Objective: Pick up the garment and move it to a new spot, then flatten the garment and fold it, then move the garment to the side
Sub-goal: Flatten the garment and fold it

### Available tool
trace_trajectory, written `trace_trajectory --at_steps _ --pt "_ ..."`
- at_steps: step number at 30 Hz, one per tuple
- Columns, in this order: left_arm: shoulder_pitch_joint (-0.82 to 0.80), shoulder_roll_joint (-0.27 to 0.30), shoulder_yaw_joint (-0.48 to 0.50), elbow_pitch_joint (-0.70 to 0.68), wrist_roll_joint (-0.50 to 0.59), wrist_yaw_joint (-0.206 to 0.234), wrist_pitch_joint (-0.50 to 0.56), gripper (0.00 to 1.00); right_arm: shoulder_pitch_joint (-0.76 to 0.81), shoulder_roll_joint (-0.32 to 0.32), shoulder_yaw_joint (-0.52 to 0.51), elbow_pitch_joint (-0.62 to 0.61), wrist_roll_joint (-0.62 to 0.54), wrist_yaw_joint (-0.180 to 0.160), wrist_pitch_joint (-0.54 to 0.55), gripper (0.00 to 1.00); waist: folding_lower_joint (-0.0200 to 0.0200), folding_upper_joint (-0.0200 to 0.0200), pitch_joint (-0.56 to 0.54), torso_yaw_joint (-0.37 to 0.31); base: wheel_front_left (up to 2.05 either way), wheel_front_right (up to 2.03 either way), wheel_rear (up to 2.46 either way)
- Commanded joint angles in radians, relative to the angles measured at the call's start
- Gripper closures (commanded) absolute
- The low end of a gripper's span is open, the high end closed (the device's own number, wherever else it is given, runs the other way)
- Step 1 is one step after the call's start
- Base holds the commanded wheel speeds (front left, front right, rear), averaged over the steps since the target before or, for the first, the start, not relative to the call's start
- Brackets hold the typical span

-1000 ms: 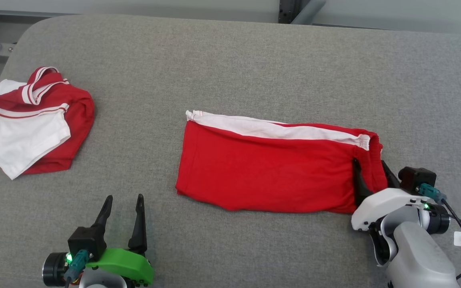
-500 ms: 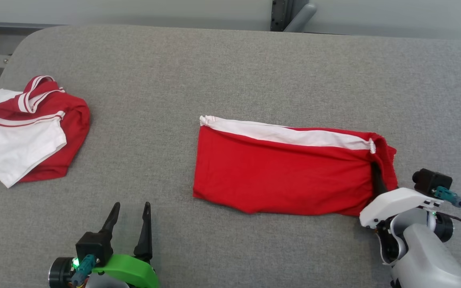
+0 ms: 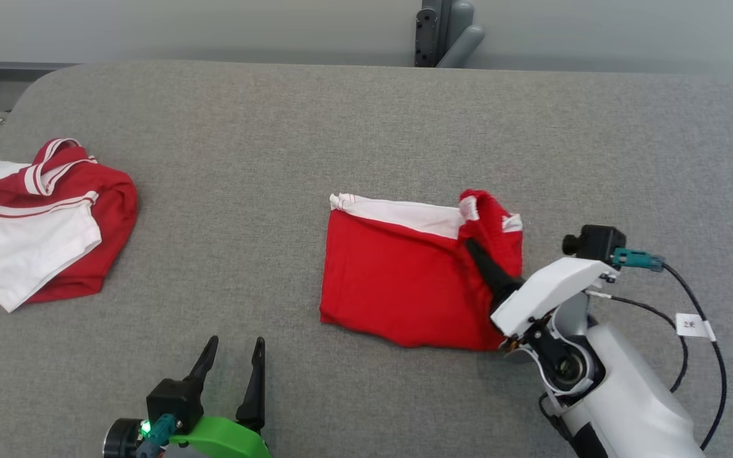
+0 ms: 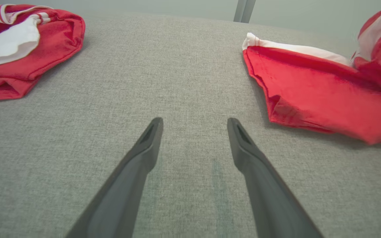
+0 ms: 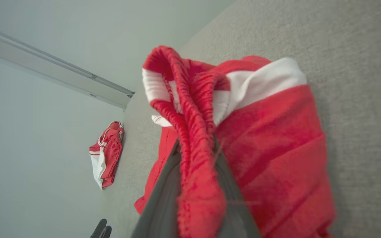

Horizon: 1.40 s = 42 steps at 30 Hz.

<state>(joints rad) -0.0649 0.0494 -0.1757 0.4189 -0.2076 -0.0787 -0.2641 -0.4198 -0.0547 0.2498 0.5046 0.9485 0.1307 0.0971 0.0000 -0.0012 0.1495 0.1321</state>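
My right gripper (image 3: pixel 472 247) is closed tight on the red garment (image 3: pixel 398 280), a pair of red shorts with a white stripe along its far edge. In the right wrist view the gathered waistband end runs up between my two dark fingers (image 5: pixel 164 198) and flops over past their tips, with the white stripe showing on both sides of the fold. That end is raised off the grey tabletop (image 3: pixel 341 127) and leans over the flat part of the cloth. The rest of the shorts lies spread out, right of the middle of the tabletop, the white corner at the far left of the piece.

My left gripper (image 3: pixel 235 341) hangs low over bare tabletop near the front edge, its fingers spread wide with nothing between them (the left wrist view shows only grey weave in the gap). The near left corner of the shorts (image 4: pixel 309 89) lies off to its right, close but apart.

A second red and white garment (image 3: pixel 55 229) lies crumpled at the far left of the tabletop, well apart from the shorts. A dark cable (image 3: pixel 691 318) with a small white tag loops from my right wrist
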Motion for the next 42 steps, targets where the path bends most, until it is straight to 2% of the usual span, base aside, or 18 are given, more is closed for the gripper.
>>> trace_trajectory --at_steps 1,7,14,15,16,17,22,27,33,42 --pt "0.01 0.002 -0.01 0.003 -0.013 0.005 0.0 0.0 0.015 -0.002 0.043 -0.04 0.046 0.0 0.038 1.0 0.0 0.0012 0.0 0.023 0.0 0.0 0.0" --pt "-0.003 0.002 -0.036 0.006 -0.023 0.013 0.0 0.0 -0.012 0.002 0.128 -0.025 0.082 0.0 0.039 1.0 0.0 0.0012 0.0 0.097 0.0 0.0 0.0" --pt "0.005 0.002 -0.065 0.021 -0.033 0.018 0.0 0.0 -0.093 0.002 0.24 0.111 0.142 0.0 -0.091 1.0 0.0 0.0012 -0.006 0.226 0.0 0.0 0.0" --pt "0.012 0.002 -0.063 0.024 -0.034 0.02 0.0 0.0 -0.109 0.002 0.252 0.141 0.149 0.0 -0.118 0.78 0.0 0.0012 -0.007 0.239 0.0 0.0 0.0" --pt "0.016 0.002 -0.063 0.025 -0.034 0.021 0.0 0.0 -0.123 0.001 0.264 0.166 0.159 0.0 -0.144 0.11 0.0 0.0012 -0.01 0.251 0.0 0.0 0.0" --pt "0.019 0.002 -0.063 0.026 -0.033 0.022 0.0 0.0 -0.138 0.003 0.28 0.188 0.168 0.0 -0.17 0.0 0.0 0.0012 -0.012 0.263 0.0 0.0 0.0" --pt "0.038 0.002 -0.044 0.023 -0.03 0.028 0.0 0.0 -0.187 0.002 0.342 0.256 0.224 0.0 -0.291 0.0 0.0 0.0012 -0.027 0.277 0.0 0.0 0.0" --pt "0.048 0.002 -0.007 0.013 -0.009 0.031 0.0 0.0 -0.191 0.0 0.337 0.307 0.236 0.0 -0.352 0.0 0.0 0.0012 -0.045 0.229 0.0 0.0 0.0" --pt "0.047 0.002 0.037 -0.016 -0.005 0.03 0.0 0.0 -0.125 -0.024 0.217 0.338 0.197 0.0 -0.362 0.0 0.0 0.0012 -0.057 0.134 0.0 0.0 0.0" --pt "0.027 0.002 0.091 -0.042 0.005 0.028 0.0 0.0 0.044 -0.039 -0.007 0.256 0.044 0.0 -0.362 0.0 0.0 0.0012 -0.064 0.001 0.0 0.0 0.0"
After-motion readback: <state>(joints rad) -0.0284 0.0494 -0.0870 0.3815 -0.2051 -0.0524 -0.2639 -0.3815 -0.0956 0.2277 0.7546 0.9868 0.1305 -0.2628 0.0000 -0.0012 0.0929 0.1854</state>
